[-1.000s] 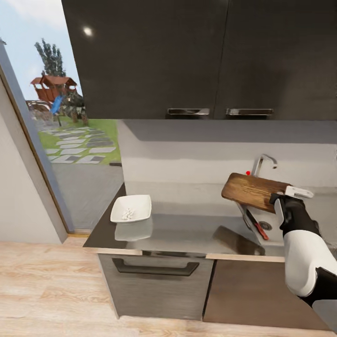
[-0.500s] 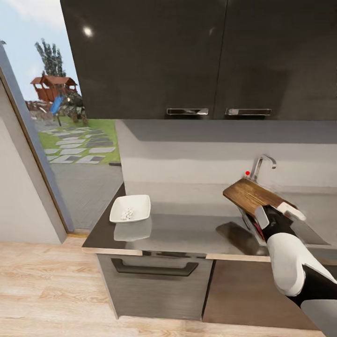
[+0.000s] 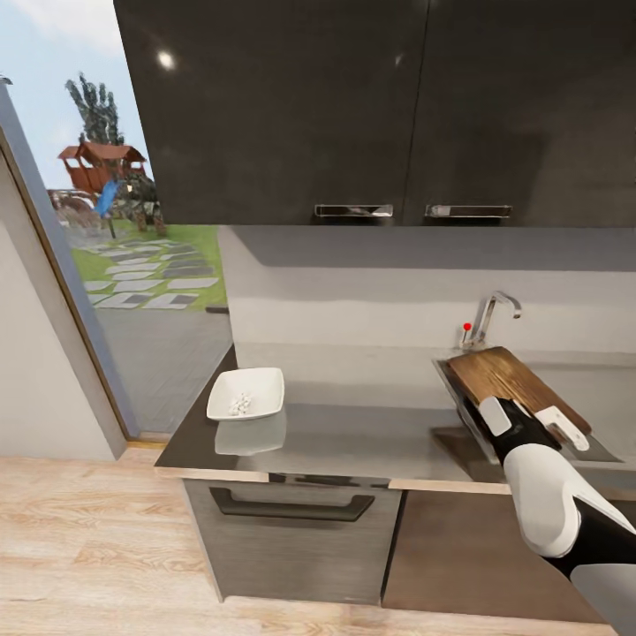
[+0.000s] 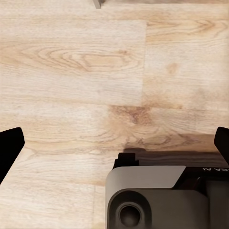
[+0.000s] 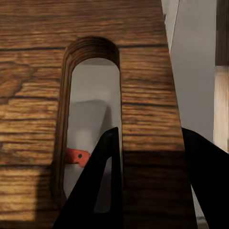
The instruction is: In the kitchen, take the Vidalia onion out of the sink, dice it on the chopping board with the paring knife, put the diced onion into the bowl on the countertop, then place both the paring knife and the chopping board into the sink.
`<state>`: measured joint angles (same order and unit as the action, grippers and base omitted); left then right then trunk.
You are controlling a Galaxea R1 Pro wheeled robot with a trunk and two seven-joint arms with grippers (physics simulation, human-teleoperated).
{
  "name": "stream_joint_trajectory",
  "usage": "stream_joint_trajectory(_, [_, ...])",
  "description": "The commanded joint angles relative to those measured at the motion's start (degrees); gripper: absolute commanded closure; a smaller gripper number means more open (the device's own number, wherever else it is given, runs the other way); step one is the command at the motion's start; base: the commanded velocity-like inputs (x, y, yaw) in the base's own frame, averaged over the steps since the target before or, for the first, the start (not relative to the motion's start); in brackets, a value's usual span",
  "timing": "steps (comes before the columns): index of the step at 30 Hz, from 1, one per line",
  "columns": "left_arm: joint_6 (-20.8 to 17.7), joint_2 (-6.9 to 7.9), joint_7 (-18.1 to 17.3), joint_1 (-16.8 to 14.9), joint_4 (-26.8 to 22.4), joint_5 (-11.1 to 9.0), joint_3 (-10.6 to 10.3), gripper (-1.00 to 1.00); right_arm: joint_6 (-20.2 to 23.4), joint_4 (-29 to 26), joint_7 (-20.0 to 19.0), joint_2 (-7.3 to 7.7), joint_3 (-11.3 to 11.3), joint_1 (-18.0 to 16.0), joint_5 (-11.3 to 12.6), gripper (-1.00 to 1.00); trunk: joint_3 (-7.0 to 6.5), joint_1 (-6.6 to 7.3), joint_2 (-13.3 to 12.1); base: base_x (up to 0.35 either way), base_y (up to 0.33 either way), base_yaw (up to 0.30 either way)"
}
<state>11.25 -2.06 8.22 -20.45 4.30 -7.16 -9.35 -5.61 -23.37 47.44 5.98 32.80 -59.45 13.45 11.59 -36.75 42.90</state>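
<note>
Over the sink (image 3: 459, 393) the chopping board (image 3: 517, 382) lies with its long axis running from the tap toward the right gripper (image 3: 535, 414), which is clamped on the slotted end, and only through that slot does the right wrist view reveal the paring knife (image 5: 78, 156) below.

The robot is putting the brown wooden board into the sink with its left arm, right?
Not quite: the right tool, not the left, holds the chopping board over the sink, as the head view shows. The rest is right.
</note>
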Motion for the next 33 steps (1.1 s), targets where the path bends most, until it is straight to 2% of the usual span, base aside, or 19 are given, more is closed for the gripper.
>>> stream_joint_trajectory(1, [0.4,-0.05,0.1,-0.1,0.3,-0.6,-0.5,-1.00,-0.7,0.0,0.3,0.04,0.0,-0.1,0.7,1.00,0.09,-0.01,0.1,0.000,0.000,0.000])
stream_joint_trajectory(8, [0.4,-0.05,0.0,-0.1,0.3,-0.6,-0.5,-1.00,-0.9,-0.1,1.5,0.30,0.1,-0.1,1.0,1.00,0.09,-0.01,0.1,0.042,0.000,0.000])
stream_joint_trajectory(12, [0.4,-0.05,0.0,-0.1,0.3,-0.6,-0.5,-1.00,-0.9,-0.2,4.4,0.18,0.1,-0.1,1.3,1.00,0.09,-0.01,0.1,0.219,0.000,0.000])
stream_joint_trajectory(19, [0.4,-0.05,0.0,-0.1,0.3,-0.7,-0.5,-1.00,-0.9,-0.1,4.8,0.24,0.2,-0.1,1.3,1.00,0.41,-0.01,0.1,0.271,0.000,0.021])
stream_joint_trajectory(27, [0.4,-0.05,0.0,-0.1,0.3,-0.6,-0.5,-1.00,-0.9,-0.1,4.9,0.45,3.3,-0.1,1.2,1.00,1.12,-0.01,0.1,0.092,-0.029,0.002])
stream_joint_trajectory(33, [0.4,-0.05,0.0,-0.1,0.3,-0.6,-0.5,-1.00,-1.1,0.0,4.9,1.05,3.9,-0.1,1.0,1.00,1.67,-0.01,0.1,0.002,-0.001,0.000])
